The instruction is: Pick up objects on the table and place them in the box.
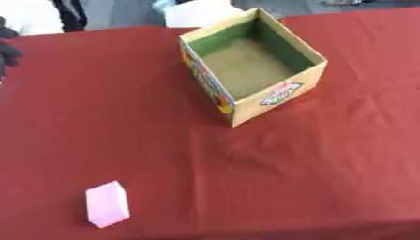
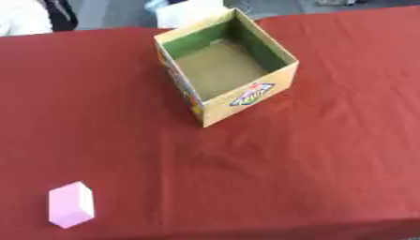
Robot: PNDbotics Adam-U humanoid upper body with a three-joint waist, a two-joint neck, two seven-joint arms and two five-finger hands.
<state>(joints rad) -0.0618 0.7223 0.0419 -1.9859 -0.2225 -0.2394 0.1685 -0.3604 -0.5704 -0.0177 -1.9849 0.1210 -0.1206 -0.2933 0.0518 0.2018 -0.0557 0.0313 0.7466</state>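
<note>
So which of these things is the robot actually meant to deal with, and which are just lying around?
Part of the job:
- pink block, near the table's front left
- open cardboard box, nothing visible inside
- left robot hand, at the left edge

Just there:
- red tablecloth
- white object behind the box

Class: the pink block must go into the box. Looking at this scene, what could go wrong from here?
1. The pink block lies near the table's front edge; a clumsy grasp might knock it off.
2. The box stands far from it, so the carry is long and a drop possible.
3. The cloth is wrinkled and may shift.
</note>
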